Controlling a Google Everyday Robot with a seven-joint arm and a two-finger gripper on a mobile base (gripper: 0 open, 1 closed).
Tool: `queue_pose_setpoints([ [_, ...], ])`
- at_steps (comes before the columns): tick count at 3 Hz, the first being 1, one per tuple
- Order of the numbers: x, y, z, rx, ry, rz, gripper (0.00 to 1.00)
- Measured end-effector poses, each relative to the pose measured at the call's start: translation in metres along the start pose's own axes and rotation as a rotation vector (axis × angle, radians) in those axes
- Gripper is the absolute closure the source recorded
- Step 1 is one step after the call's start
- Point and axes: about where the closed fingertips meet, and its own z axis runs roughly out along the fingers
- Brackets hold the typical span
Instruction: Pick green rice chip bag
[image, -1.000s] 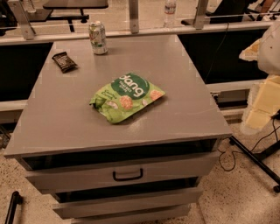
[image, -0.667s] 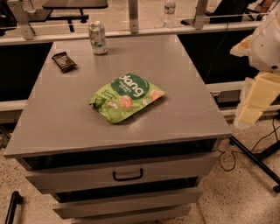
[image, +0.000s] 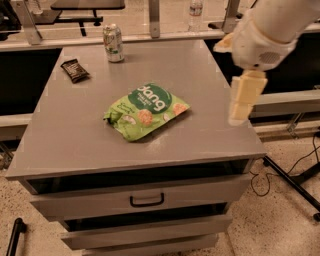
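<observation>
Bag: I see the green rice chip bag (image: 146, 111) lying flat near the middle of the gray table (image: 70, 135). Its dark green round patch faces up, toward the back.
Gripper: my gripper (image: 243, 97) hangs over the right side of the table. It is to the right of the bag and not touching it. It is spread wide open.
Arm: the white arm (image: 267, 30) comes in from the top right corner.
Can: a pale green can (image: 113, 43) stands upright at the back, well apart from the bag.
Bar: a small dark bar (image: 75, 70) lies at the back left.
Drawer: a drawer with a black handle (image: 147, 200) sits under the table top.
</observation>
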Motion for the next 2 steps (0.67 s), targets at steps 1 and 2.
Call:
queue_pose_setpoints([
  [1, -0.038, -0.022, 0.041, -0.042, -0.048, -0.115, 0.0],
  [2, -0.091, -0.032, 0.082, -0.103, -0.115, -0.23, 0.0],
])
